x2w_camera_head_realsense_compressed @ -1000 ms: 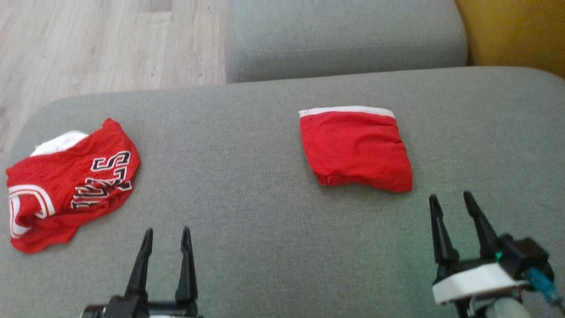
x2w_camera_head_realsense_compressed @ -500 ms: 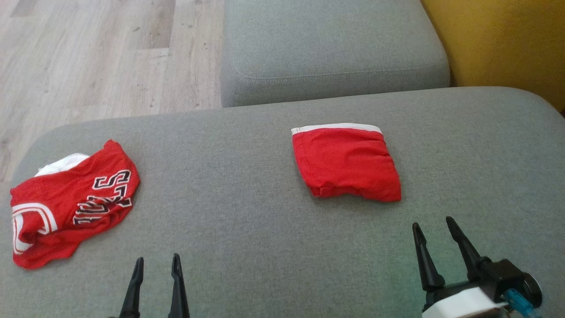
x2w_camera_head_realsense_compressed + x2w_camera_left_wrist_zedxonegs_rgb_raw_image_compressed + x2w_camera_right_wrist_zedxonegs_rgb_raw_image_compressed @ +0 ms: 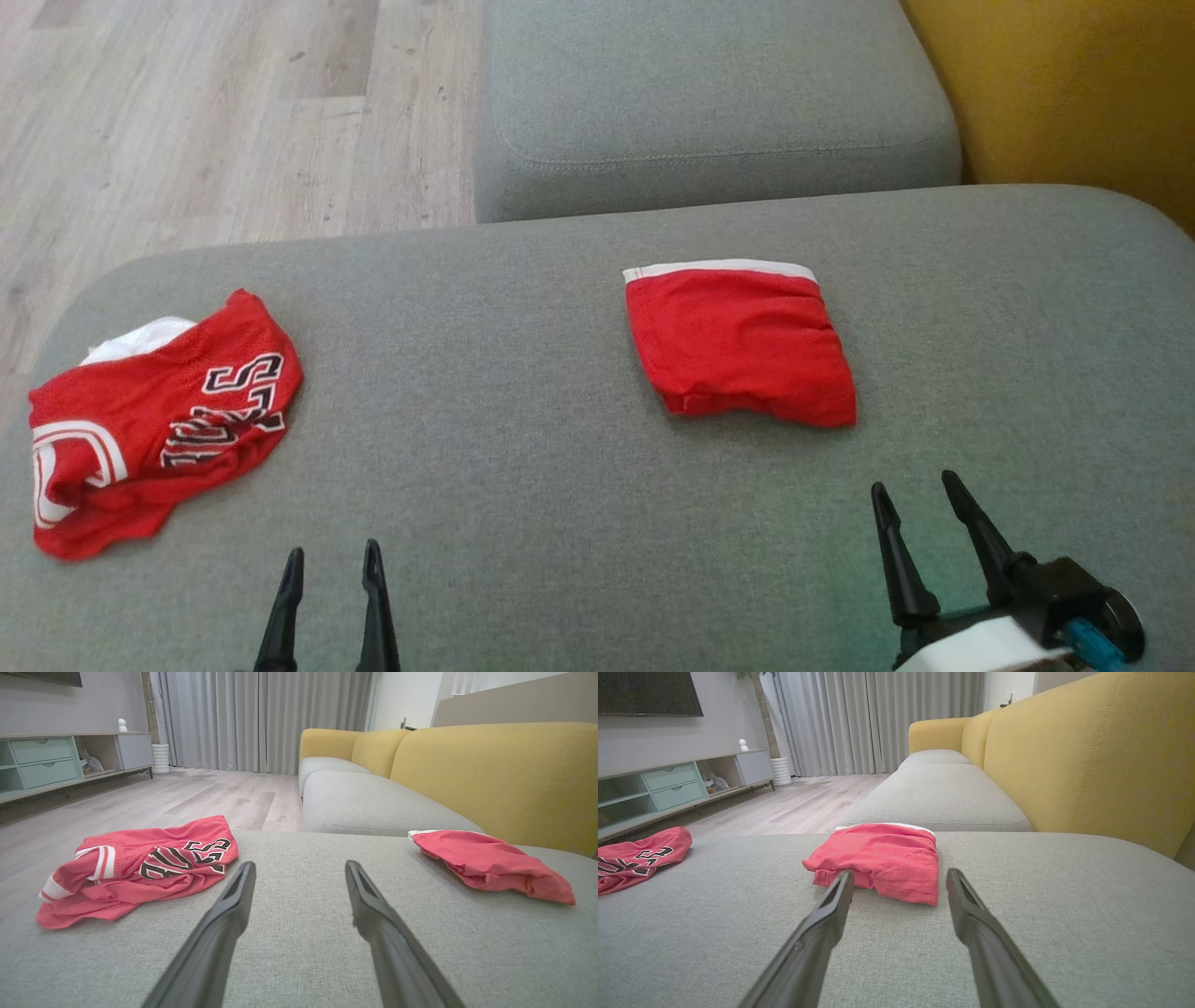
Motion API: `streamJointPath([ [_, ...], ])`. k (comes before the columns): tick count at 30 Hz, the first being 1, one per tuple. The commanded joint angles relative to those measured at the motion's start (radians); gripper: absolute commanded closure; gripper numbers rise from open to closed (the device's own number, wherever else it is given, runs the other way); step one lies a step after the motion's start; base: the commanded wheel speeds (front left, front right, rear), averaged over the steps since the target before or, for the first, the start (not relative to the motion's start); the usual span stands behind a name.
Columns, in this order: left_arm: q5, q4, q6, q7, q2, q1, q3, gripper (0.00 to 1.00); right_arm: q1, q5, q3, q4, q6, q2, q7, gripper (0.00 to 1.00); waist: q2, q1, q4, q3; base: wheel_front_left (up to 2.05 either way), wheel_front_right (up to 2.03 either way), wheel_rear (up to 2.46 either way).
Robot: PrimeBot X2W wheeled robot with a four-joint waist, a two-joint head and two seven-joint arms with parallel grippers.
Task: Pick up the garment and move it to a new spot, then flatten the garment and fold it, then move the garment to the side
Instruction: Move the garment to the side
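Left end effector [image 3: 333,549] and right end effector [image 3: 914,482], wide open and empty, have retreated; folded red mesh garment [image 3: 742,345] ahead seems finished.

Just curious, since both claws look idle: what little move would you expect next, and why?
Probably the open left gripper reaches left toward the crumpled lettered garment: it lies bunched, nearest that gripper, while the plain red garment already looks folded.

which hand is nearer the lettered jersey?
Left. The left hand is open, just below and right of the jersey. The right hand, also open, is far off to its right, below the folded garment.
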Motion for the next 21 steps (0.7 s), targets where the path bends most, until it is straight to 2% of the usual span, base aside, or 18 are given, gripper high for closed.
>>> streamJointPath([
  [1, 0.003, -0.029, 0.005, -0.005, -0.007, -0.044, 0.034, 0.00, -0.032, -0.005, 0.020, -0.029, -0.001, -0.004, -0.006, 0.00, -0.0001, 0.0000, 0.004, 0.003, 0.00, 0.00, 0.00],
  [14, 0.030, -0.054, 0.003, -0.005, -0.007, -0.047, 0.025, 0.00, -0.042, -0.007, 0.012, -0.030, -0.001, -0.008, -0.006, 0.00, -0.0001, 0.0000, 0.020, 0.023, 0.00, 0.00, 0.00],
  [21, 0.030, -0.077, 0.010, -0.005, -0.007, -0.055, 0.017, 0.00, -0.094, 0.008, 0.013, -0.010, -0.001, -0.038, -0.006, 0.00, -0.0001, 0.0000, 0.037, 0.060, 0.00, 0.00, 0.00],
])
